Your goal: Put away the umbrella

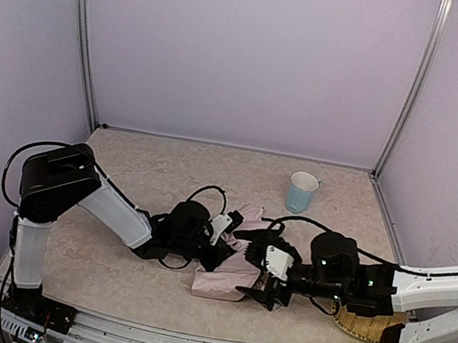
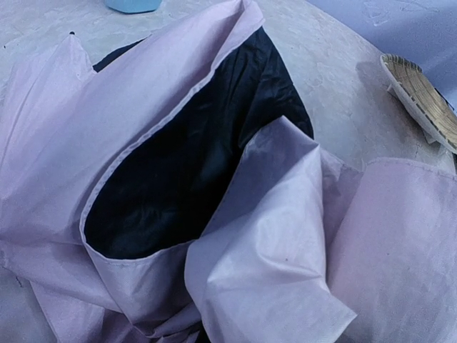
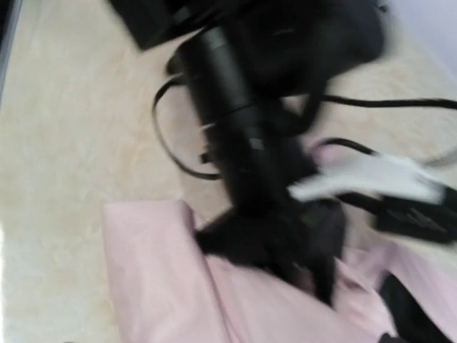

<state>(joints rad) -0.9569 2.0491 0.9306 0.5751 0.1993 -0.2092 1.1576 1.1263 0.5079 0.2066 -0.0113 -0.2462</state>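
Observation:
The umbrella (image 1: 224, 278) lies crumpled at the table's front middle, pale pink outside with black lining. My left gripper (image 1: 219, 239) reaches in from the left and is buried in its fabric. In the left wrist view the umbrella (image 2: 271, 271) fills the frame and hides my fingers, and its black lining (image 2: 178, 179) gapes open. The blurred right wrist view shows the left gripper (image 3: 285, 250) dug into the pink umbrella (image 3: 164, 286). My right gripper (image 1: 267, 288) hovers at the umbrella's right edge with its jaws apart. The shaft and handle are hidden.
A light-blue cup (image 1: 301, 192) stands behind the umbrella, its base at the top of the left wrist view (image 2: 132, 3). A woven bamboo tray (image 1: 364, 324) lies at the front right under my right arm, and its rim shows in the left wrist view (image 2: 421, 93). Black cables trail beside the arms.

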